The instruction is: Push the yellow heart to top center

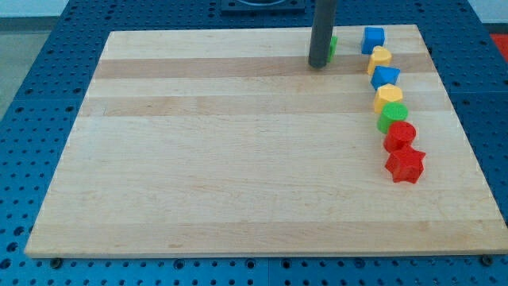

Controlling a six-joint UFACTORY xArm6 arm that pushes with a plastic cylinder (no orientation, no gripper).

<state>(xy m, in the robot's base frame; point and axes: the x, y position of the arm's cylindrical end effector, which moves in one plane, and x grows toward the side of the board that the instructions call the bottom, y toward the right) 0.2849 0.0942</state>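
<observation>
The yellow heart [381, 57] lies near the view's top right, second in a column of blocks along the board's right side. My tip [318, 66] rests on the board at top centre, about 80 pixels to the left of the heart and apart from it. A green block [332, 46] is mostly hidden behind the rod, just up and right of the tip; its shape cannot be made out.
A blue cube [373, 38] sits above the heart. Below the heart, in a touching column, come a blue block [385, 77], a yellow hexagon [389, 97], a green block [392, 117], a red cylinder [400, 135] and a red star [406, 164]. The wooden board [222, 159] has blue pegboard around it.
</observation>
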